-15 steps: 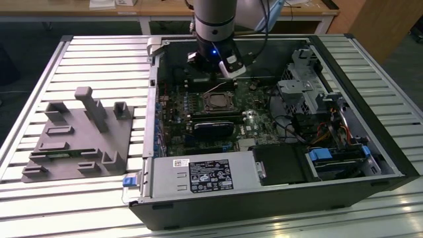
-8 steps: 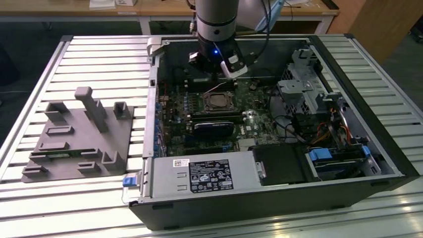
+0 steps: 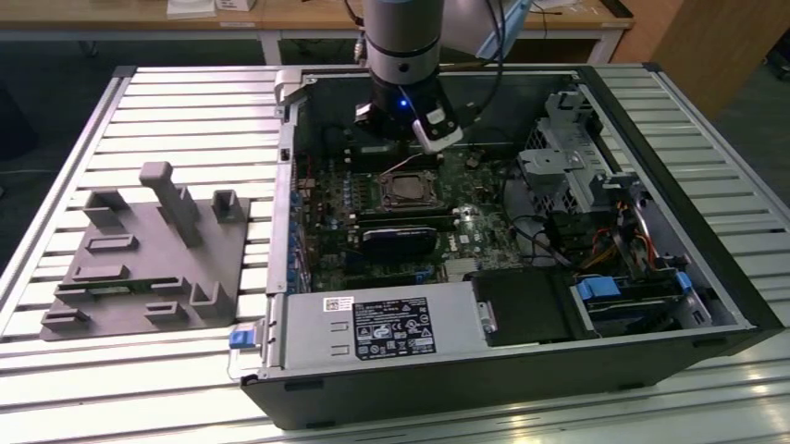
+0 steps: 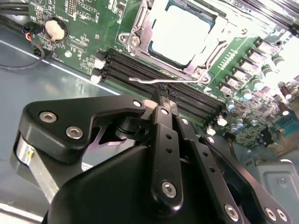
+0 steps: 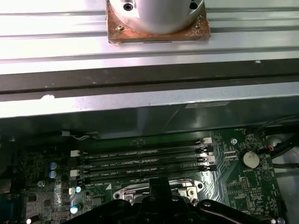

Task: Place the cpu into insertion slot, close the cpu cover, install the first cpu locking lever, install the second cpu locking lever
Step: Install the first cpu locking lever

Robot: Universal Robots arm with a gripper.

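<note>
The open black computer case is entered from above by the black two-fingered gripper, its jaws pressed together with nothing seen between them. On the green circuit board just ahead of it, the square silver-rimmed insertion slot is overlaid by the thin silvery cpu cover, and the pale square cpu is seen seated in its window. A thin silver wire lever is met right at the gripper's end. If pushed off-centre, it may slip and spring back.

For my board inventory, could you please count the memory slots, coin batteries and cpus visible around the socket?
memory slots: 4
coin battery: 1
cpu: 1
Total: 6
</note>
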